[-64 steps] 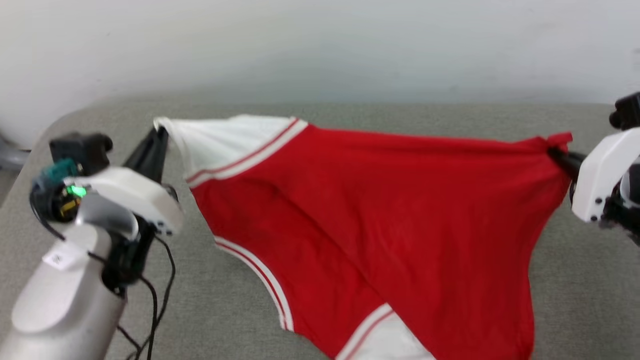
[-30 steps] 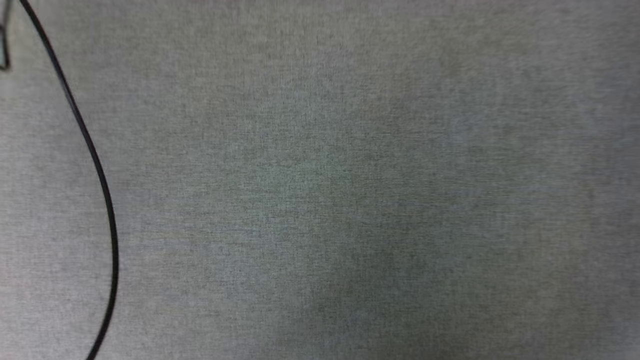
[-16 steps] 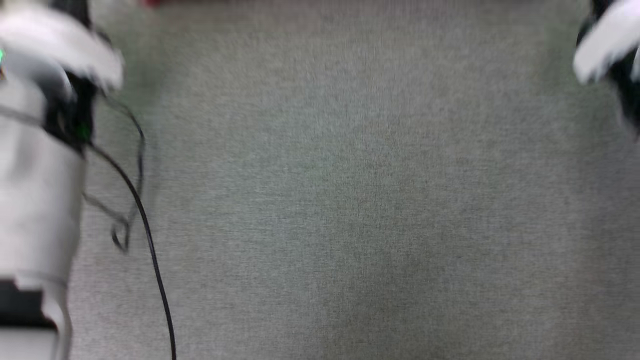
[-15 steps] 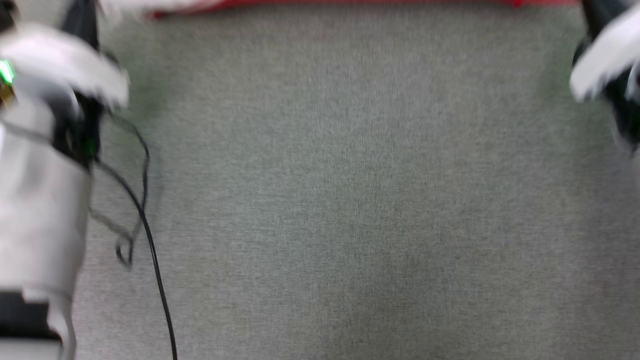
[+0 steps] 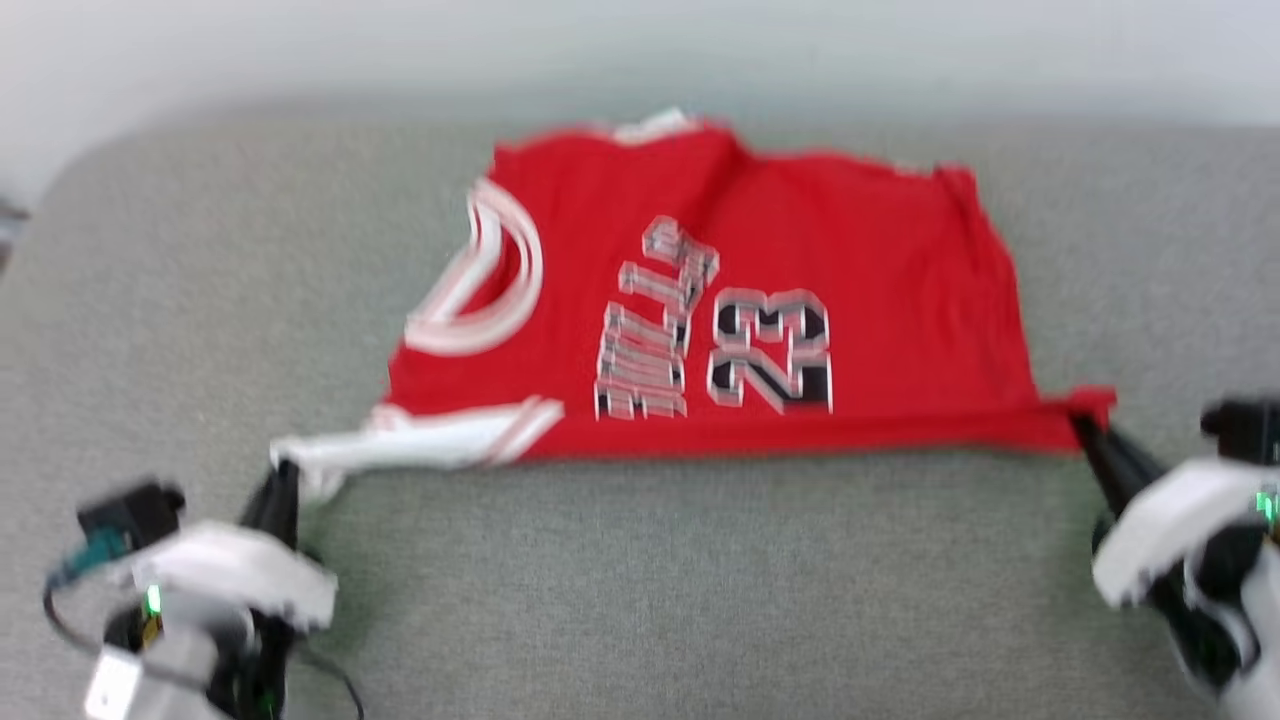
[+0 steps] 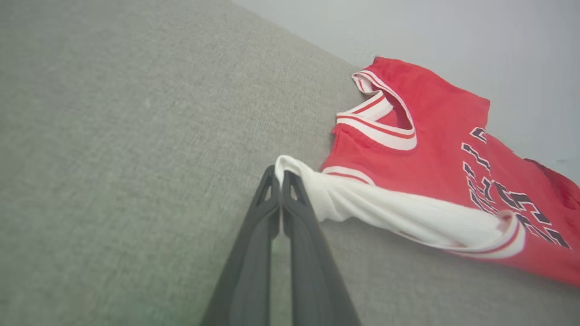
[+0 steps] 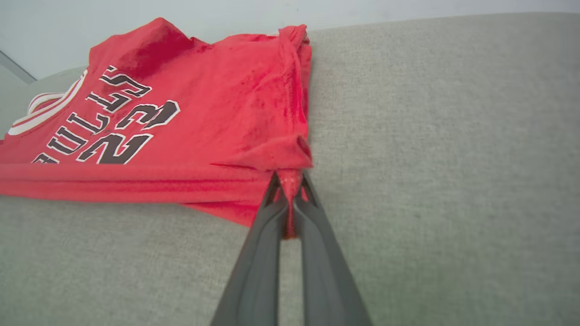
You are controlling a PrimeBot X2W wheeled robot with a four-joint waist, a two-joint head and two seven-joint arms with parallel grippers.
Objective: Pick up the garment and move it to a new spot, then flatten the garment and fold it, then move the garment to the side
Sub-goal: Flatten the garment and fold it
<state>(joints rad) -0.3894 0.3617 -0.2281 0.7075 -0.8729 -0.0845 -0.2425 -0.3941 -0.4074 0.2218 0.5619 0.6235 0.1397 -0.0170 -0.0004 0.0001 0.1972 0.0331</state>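
One wide grey cushion (image 5: 700, 580) carries the garment (image 5: 900, 300), spread numerals-up toward its far edge. Thin and limp, it probably weighs little, drapes and bunches, so corners seem the best holds. The left gripper (image 6: 280, 174) pinches the white sleeve tip (image 6: 292, 168); the right gripper (image 7: 290, 185) pinches the red hem corner (image 7: 285, 154).

Bare grey fabric surface (image 5: 700, 580) before the garment (image 5: 860, 250)

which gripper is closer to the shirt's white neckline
Left. The left gripper pinches the white sleeve just beside the neckline; the right gripper holds the garment's red corner at the opposite end.
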